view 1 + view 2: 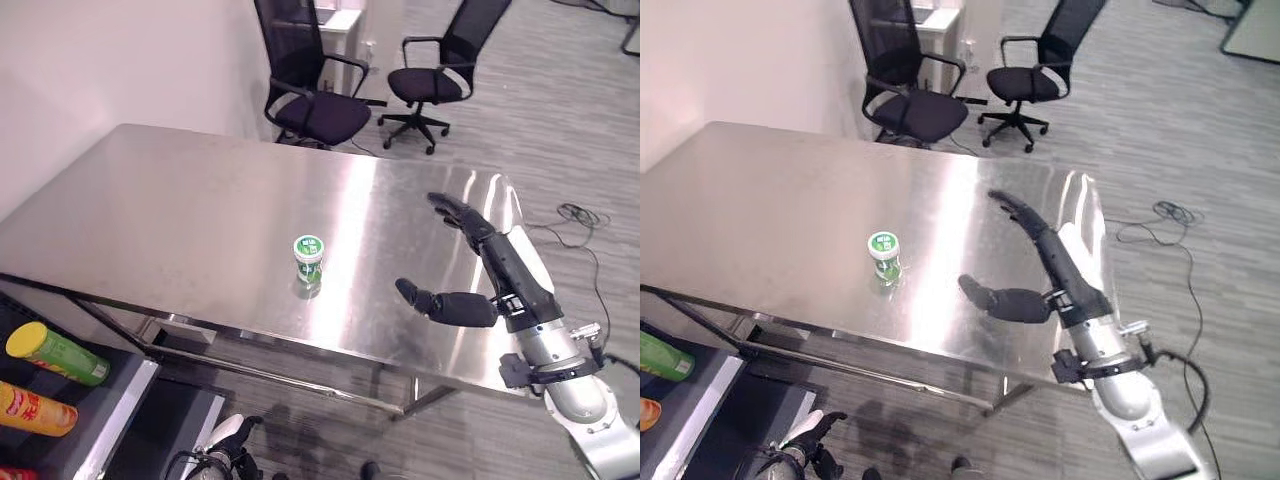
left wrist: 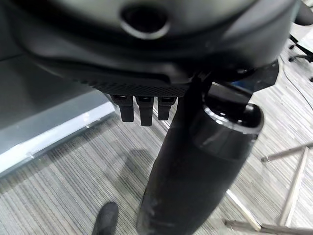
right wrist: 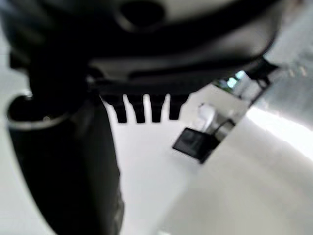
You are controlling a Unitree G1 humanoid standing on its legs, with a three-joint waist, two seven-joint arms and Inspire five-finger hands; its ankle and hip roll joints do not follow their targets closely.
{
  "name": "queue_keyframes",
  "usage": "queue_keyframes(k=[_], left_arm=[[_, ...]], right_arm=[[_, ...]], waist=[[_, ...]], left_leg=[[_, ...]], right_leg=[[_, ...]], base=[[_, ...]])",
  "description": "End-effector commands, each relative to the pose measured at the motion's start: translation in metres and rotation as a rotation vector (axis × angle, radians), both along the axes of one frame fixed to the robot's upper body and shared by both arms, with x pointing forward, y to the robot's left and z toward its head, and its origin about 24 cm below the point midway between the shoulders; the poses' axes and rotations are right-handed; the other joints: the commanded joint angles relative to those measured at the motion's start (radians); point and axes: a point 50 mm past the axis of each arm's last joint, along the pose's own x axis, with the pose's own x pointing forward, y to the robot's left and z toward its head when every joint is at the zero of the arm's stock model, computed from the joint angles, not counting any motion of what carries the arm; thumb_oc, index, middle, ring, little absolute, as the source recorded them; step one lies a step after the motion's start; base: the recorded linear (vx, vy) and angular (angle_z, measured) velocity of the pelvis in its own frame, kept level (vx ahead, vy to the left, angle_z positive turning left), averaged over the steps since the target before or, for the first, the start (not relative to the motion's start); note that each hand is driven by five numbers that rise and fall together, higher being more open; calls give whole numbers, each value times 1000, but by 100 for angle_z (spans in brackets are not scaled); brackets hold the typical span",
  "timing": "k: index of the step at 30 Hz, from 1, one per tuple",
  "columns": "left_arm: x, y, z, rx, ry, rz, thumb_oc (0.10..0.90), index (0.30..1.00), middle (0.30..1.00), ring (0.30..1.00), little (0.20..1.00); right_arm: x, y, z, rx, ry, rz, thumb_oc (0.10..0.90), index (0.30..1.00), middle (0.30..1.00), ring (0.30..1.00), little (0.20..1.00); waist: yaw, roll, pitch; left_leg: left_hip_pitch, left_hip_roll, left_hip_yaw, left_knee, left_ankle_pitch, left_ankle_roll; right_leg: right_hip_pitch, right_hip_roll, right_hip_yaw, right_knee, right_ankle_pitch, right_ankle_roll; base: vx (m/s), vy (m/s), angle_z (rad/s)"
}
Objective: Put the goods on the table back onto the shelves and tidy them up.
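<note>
The small green-lidded cup stood upright near the middle of the table, axis vertical. The right hand hovered to its right, clear of it, fingers straight and thumb spread, empty. The left hand hung low beside the table, farther off, fingers relaxed.

Head eyes look down on one table — wrist cameras close.

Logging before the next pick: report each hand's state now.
Left hand: open, fingers straight, holding nothing, down beside the table.
Right hand: open, fingers straight, above the table, right of the green cup, holding nothing.
</note>
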Motion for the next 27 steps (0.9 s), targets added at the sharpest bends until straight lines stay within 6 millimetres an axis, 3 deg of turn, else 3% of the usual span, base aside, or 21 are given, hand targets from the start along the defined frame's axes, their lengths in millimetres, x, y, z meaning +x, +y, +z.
queue_keyframes(k=[1, 6, 9, 12, 13, 14, 17, 18, 19, 20, 22, 26, 27], left_arm=[[25, -26, 11, -76, -114, -98, 800, 900, 900, 900, 900], [18, -29, 6, -99, -65, -83, 800, 900, 900, 900, 900], [24, -28, 8, -94, -81, -73, 800, 900, 900, 900, 900], [30, -29, 13, -92, -114, -108, 800, 900, 900, 900, 900], [39, -28, 17, -84, -150, -95, 800, 900, 900, 900, 900], [39, -28, 17, -84, -151, -95, 800, 900, 900, 900, 900], [44, -27, 19, -65, -176, -87, 800, 900, 900, 900, 900], [46, -30, 20, -52, -183, -136, 800, 900, 900, 900, 900], [49, -35, 23, -36, -196, -227, 800, 900, 900, 900, 900], [48, -36, 22, -36, -195, -229, 800, 900, 900, 900, 900], [58, -40, 28, -17, -227, -305, 800, 900, 900, 900, 900], [69, -25, 35, -7, -265, -217, 800, 900, 900, 900, 900], [75, -11, 39, 14, -291, -111, 800, 900, 900, 900, 900]], right_arm=[[-8, -4, 44, 56, -180, 102, 800, 900, 900, 900, 900], [2, -6, 38, 74, -75, 160, 800, 900, 900, 900, 900], [2, -5, 41, 67, -73, 174, 800, 900, 900, 900, 900], [1, -8, 43, 66, -96, 156, 800, 900, 900, 900, 900], [2, -9, 43, 52, -113, 126, 800, 900, 900, 900, 900], [2, -9, 43, 52, -114, 125, 800, 900, 900, 900, 900], [1, -7, 46, 35, -164, 87, 800, 900, 900, 900, 900], [-1, -10, 49, 31, -201, 50, 800, 900, 900, 900, 900], [-1, -13, 51, 14, -220, 20, 800, 900, 900, 900, 900], [-2, -13, 51, 13, -218, 18, 800, 900, 900, 900, 900], [-7, -14, 49, 12, -229, -16, 800, 900, 900, 900, 900], [-6, -9, 46, -5, -256, -49, 800, 900, 900, 900, 900], [2, 0, 48, -9, -289, -52, 800, 900, 900, 900, 900]], waist=[[1, -32, -40], [12, -22, -56], [14, -23, -51], [17, -31, -24], [14, -34, -14], [11, -34, -13], [6, -35, -19], [2, -26, -20], [-12, -2, -28], [-6, -1, -29], [-28, 30, -39], [-26, 20, -30], [-12, 1, -5]], left_leg=[[25, 100, 34, 2, -13, -88], [33, 118, 21, -1, -1, -105], [15, 124, 5, 20, 1, -111], [-66, 128, -40, 188, -32, -124], [-88, 158, -71, 218, -14, -145], [-90, 159, -74, 221, -15, -146], [-69, 229, -103, 140, 4, -155], [-67, 284, -113, 62, 51, -166], [-55, 311, -60, 6, 57, -174], [-48, 311, -53, 0, 58, -175], [-43, 261, -6, 2, 40, -179], [-55, 193, 16, 18, 1, -149], [-53, 166, 66, 15, -22, -130]], right_leg=[[141, -39, -8, -199, 105, 92], [181, -28, -36, -226, 98, 81], [195, -29, -48, -219, 81, 71], [208, -43, -59, -208, 69, 60], [209, -57, -55, -208, 67, 62], [209, -56, -57, -208, 66, 61], [184, -96, -51, -206, 62, 86], [161, -122, -51, -201, 47, 106], [163, -145, -64, -205, 34, 124], [163, -144, -60, -205, 33, 125], [167, -198, -41, -217, 64, 141], [130, -261, -16, -202, 115, 164], [70, -295, -47, -178, 179, 166]], base=[[81, -114, 15], [38, -75, 28], [14, -58, 19], [2, -16, 40], [-3, 65, 29], [17, 129, 23], [61, 245, 12], [156, 551, -13], [134, 469, -22], [173, 567, -10], [145, 456, -2], [68, 288, -33], [-95, 105, -24]])
